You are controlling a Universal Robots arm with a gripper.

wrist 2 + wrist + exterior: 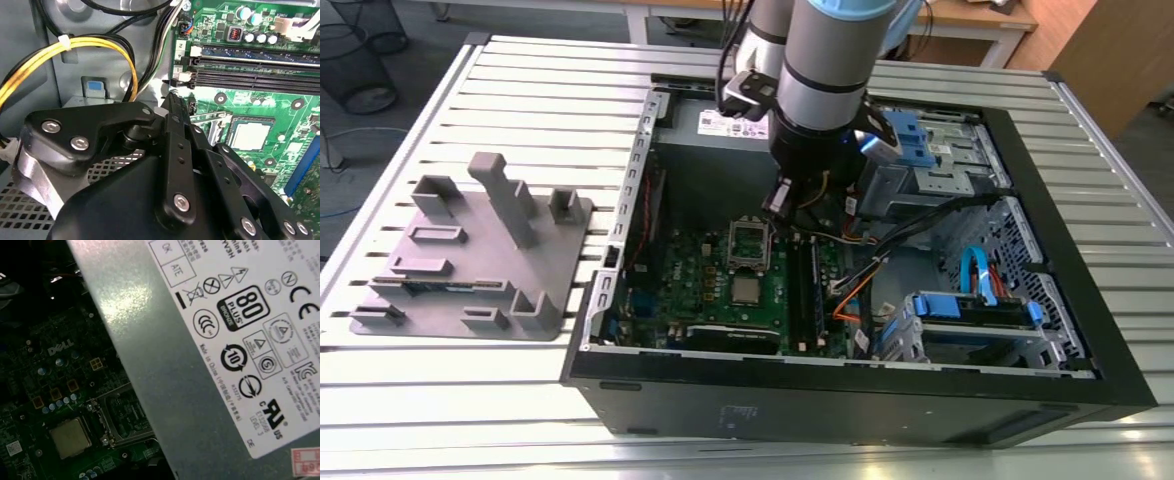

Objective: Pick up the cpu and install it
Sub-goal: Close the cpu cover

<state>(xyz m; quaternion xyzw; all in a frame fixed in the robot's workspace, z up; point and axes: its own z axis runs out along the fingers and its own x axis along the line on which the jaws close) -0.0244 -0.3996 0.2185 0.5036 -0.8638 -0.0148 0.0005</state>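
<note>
Your cpu [746, 291] lies flat on the green motherboard [707, 285] near the case's [854, 400] front wall; just beyond it sits the metal-framed socket [750, 242], and farther back hangs your gripper [790, 205], jaws shut on nothing.

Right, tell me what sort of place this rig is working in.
Probably a lab or workshop bench for computer assembly trials. An open computer case lies on a slatted metal table, its green motherboard exposed. A grey plastic holder sits beside it, and the robot arm reaches into the case.
</note>
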